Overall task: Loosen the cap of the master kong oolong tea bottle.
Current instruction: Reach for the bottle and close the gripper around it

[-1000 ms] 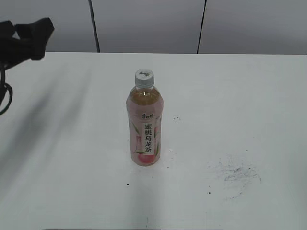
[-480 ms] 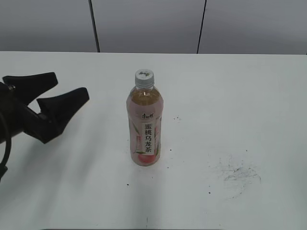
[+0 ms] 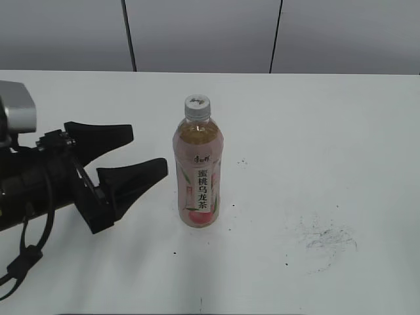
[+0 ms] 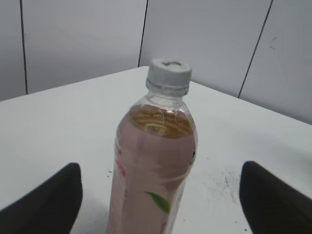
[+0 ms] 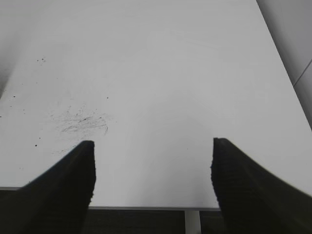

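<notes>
Master kong oolong tea bottle (image 3: 198, 177) stands upright near the middle of the white table (image 3: 341, 131), label facing you, with the cap (image 3: 197, 105) seated squarely on the neck and no sign that it has been turned. You can see from the left wrist view that the bottle sits centred between the two dark fingers, which suggests the arm is lined up to steady the body so the cap can be twisted against a fixed bottle.

Your left gripper (image 3: 141, 154) lies just beside the bottle on its left, at label height, jaws spread wide and empty, one finger behind the bottle's line and one in front; neither touches the plastic. You would want the clamp on the labelled body, which gives more to hold than the smooth shoulder.

Your right gripper (image 5: 152, 168) does not appear in the exterior view; its wrist camera shows it parted, holding nothing, over bare table near the scuff marks (image 5: 80, 122), well away from the cap it will likely have to reach.
</notes>
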You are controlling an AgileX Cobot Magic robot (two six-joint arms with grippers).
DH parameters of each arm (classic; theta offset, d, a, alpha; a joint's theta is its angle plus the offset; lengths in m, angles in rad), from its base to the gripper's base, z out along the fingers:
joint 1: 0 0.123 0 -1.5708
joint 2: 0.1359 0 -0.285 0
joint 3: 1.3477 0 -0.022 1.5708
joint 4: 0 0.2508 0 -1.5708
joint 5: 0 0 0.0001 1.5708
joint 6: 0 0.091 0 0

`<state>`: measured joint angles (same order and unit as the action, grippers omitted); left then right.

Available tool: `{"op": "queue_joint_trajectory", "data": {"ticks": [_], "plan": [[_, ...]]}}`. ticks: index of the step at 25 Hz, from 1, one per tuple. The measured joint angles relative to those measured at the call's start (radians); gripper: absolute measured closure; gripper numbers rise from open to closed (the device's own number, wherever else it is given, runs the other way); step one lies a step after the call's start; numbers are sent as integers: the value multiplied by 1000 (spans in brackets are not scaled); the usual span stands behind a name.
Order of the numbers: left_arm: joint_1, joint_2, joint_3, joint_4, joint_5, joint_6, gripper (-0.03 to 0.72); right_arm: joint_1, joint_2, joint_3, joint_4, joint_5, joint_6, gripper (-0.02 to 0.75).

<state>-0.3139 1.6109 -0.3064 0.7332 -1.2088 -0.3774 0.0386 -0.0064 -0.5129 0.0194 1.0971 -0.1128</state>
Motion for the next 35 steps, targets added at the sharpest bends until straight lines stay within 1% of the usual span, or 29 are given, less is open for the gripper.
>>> {"op": "queue_joint_trajectory", "data": {"ticks": [10, 26, 35], "plan": [[-64, 117, -114, 2, 0, 0, 100, 0, 0, 0, 0, 0, 0, 182], [-146, 278, -297, -1, 0, 0, 100, 0, 0, 0, 0, 0, 0, 182], [-158, 311, -379, 3, 39, 0, 100, 0, 0, 0, 0, 0, 0, 182]]}}
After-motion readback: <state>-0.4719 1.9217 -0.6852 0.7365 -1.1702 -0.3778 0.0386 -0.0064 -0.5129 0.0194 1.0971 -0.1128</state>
